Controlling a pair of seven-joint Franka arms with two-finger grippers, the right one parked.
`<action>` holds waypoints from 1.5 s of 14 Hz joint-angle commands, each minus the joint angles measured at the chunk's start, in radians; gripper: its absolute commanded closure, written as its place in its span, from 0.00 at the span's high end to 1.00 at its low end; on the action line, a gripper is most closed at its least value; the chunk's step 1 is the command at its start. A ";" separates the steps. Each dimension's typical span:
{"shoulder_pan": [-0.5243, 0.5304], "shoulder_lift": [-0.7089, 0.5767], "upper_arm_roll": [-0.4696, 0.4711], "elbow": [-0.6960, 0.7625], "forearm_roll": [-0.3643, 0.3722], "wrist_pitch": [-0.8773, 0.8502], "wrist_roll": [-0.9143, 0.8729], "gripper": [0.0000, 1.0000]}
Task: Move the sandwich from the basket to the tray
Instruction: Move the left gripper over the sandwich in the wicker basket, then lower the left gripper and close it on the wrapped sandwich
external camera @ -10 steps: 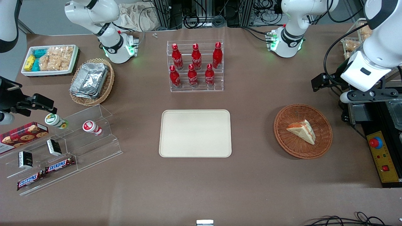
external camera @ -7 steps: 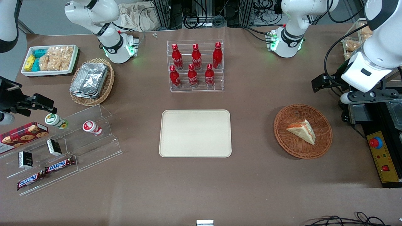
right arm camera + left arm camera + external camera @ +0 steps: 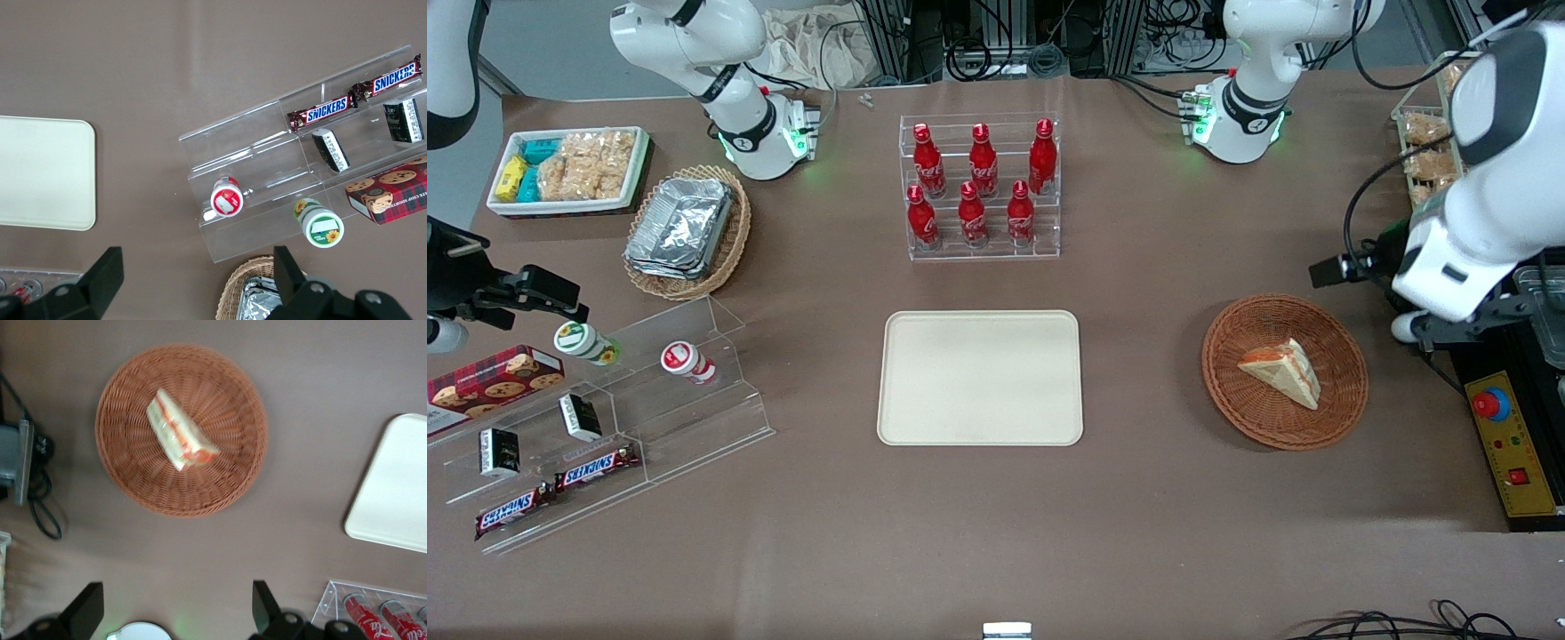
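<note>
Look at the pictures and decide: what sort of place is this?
Probably a robotics lab set up as a mock snack counter. Robot arms are bolted to a brown table, cables run along its edge, and a gripper hangs open above a basket holding a sandwich, beside red bottles.

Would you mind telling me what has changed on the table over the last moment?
The left arm's hand came down toward the table and now hangs, fingers open and holding nothing, beside the basket toward the working arm's end. The sandwich lies in the basket and the tray is bare, both as before.
</note>
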 commanded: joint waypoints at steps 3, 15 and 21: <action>0.038 -0.018 0.002 -0.260 0.006 0.272 -0.168 1.00; 0.055 0.191 0.002 -0.438 0.009 0.768 -0.621 1.00; 0.055 0.249 0.002 -0.428 0.073 0.809 -0.632 0.12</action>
